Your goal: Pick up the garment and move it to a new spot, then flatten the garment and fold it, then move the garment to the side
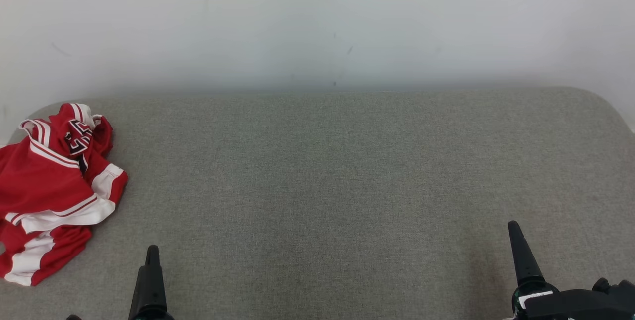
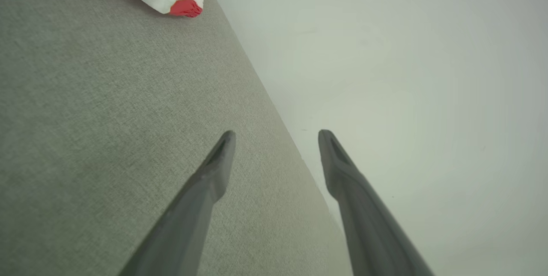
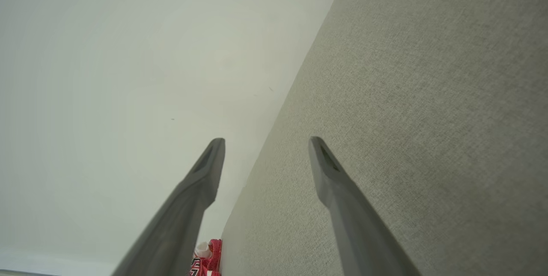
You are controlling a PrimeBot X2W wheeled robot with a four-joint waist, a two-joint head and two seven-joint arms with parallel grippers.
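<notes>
Left hand [image 2: 276, 139] and right hand [image 3: 266, 145] each hold their two fingers spread, gripping nothing. One crumpled red-and-white garment [image 1: 49, 191] lies at the grey surface's [image 1: 322, 186] left edge, nearer the left hand.

1 garment [image 1: 49, 186], red & white. 2 hands: left hand [image 2: 277, 135], right hand [image 3: 266, 140], w/ 2 dark fingers [image 2: 214, 173] apiece, 4 total. 1 grey surface [image 1: 347, 186]. 1 pale wall [image 1: 317, 22].

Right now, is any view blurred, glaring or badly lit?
Head view: soft even light, garment sharp, no glare. Left wrist view: left gripper close and slightly soft, scene tilted. Right wrist view: right gripper soft too, wall pale and featureless.
</notes>
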